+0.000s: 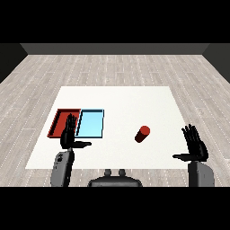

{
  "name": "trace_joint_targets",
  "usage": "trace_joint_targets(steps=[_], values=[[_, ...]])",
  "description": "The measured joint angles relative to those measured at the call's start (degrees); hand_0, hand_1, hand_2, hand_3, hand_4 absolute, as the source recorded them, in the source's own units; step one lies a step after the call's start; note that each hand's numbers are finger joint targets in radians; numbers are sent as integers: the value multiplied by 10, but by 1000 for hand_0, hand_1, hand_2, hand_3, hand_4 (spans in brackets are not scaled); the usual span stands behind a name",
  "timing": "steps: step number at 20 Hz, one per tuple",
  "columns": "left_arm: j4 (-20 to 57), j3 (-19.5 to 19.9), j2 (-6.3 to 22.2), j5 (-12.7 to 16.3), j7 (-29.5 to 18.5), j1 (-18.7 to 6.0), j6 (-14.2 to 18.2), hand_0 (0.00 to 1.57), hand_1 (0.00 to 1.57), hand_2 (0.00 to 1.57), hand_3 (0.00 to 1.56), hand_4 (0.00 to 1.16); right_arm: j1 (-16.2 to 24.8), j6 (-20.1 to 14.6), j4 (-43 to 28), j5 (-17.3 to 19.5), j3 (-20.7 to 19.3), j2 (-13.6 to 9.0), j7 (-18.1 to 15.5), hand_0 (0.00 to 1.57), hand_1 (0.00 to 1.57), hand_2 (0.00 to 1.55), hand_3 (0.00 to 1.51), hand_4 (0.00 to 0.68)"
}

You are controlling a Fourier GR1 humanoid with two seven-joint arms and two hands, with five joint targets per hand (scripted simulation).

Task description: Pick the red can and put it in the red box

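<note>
The red can [142, 134] stands on the white table [121, 103], right of centre and upright. The red tray [59, 118] lies at the table's left, with the light blue tray [91, 123] touching its right side. My left hand [68, 135] hovers open over the near right corner of the red tray, fingers straight up and thumb pointing right. My right hand [195, 146] is open too, well to the right of the can and nearer the front edge, with nothing in it.
Grey wood flooring surrounds the table. The table's front edge runs just behind my forearms.
</note>
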Motion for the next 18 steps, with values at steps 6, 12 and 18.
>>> trace_joint_targets(steps=[6,12,18], values=[[-14,-5,-5,-2,-1,14,2,0,0,0,0,0,-27,-9,6,21,9,10,18,0,0,0,0,0],[-14,1,-5,6,-7,14,-2,0,0,0,0,0,-57,-32,26,44,30,33,27,0,0,0,0,0],[-25,5,-2,16,12,7,-2,0,0,0,0,0,-74,-46,25,33,52,60,70,0,0,0,0,0]])
